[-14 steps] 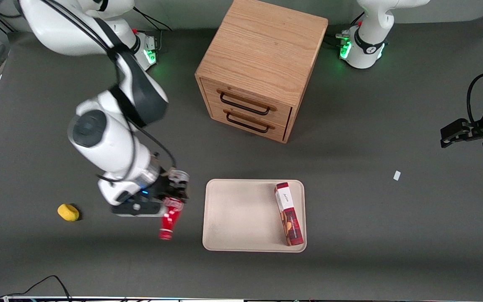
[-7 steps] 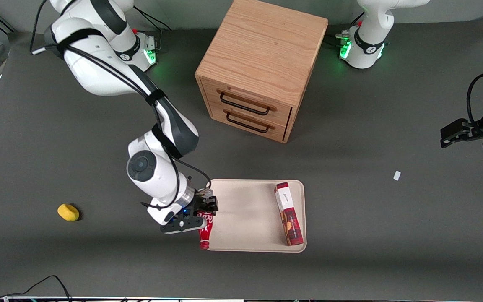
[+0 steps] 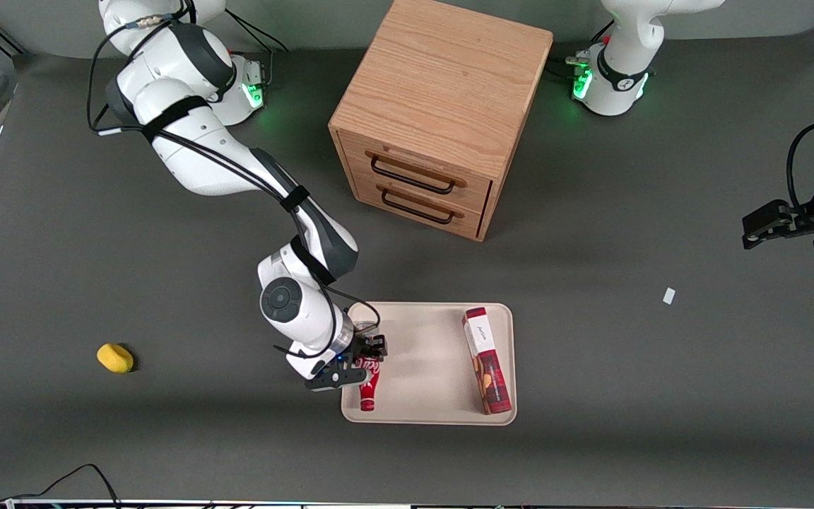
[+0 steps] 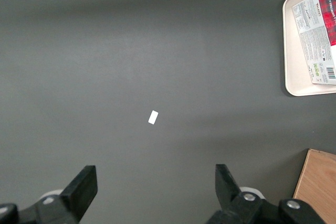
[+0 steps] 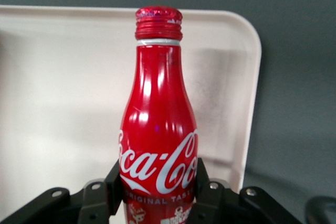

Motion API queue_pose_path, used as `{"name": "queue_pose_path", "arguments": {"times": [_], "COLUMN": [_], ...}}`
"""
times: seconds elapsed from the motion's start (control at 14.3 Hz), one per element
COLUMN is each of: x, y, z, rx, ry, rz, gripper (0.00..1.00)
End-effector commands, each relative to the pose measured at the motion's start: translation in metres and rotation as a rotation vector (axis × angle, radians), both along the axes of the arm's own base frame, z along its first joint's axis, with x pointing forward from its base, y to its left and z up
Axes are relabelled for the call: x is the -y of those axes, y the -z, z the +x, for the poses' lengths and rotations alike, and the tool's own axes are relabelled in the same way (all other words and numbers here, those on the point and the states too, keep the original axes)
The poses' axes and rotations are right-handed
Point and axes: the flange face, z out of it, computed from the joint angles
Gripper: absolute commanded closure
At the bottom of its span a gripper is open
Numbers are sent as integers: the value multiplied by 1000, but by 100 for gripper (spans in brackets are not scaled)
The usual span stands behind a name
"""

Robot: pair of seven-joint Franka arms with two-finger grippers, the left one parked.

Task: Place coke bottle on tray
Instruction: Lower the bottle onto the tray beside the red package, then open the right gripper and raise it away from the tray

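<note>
My right gripper [image 3: 365, 363] is shut on the coke bottle [image 3: 369, 385], a small red bottle with white script. It holds the bottle lying lengthwise, cap toward the front camera, over the beige tray's [image 3: 414, 353] end nearest the working arm. In the right wrist view the black fingers [image 5: 113, 182] clamp the bottle [image 5: 157, 129] by its lower body, with the tray [image 5: 63, 103] under it. I cannot tell whether the bottle touches the tray.
A red-and-white rectangular box [image 3: 486, 360] lies on the tray at the end toward the parked arm. A wooden two-drawer cabinet [image 3: 435, 113] stands farther from the camera than the tray. A yellow object [image 3: 115, 358] lies toward the working arm's end.
My gripper carried the bottle sideways from the bare table toward the parked arm's end, until it came over the tray's near end. The box and tray have not moved.
</note>
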Motion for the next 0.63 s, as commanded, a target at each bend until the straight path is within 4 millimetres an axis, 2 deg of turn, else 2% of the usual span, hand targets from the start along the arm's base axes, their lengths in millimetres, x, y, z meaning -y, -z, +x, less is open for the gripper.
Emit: {"name": "queue_pose_path", "arguments": {"times": [0.0,0.14,0.28,0.56], "x": [-5,-3,-3,9], "y": [-6,-6,-8,-16], "z": [6,7,8,9], "rx": [41,47,51,53], "ry": [35,36,37,42], "rz": [27,23,24,13], "gripper": [38,28,0,0]}}
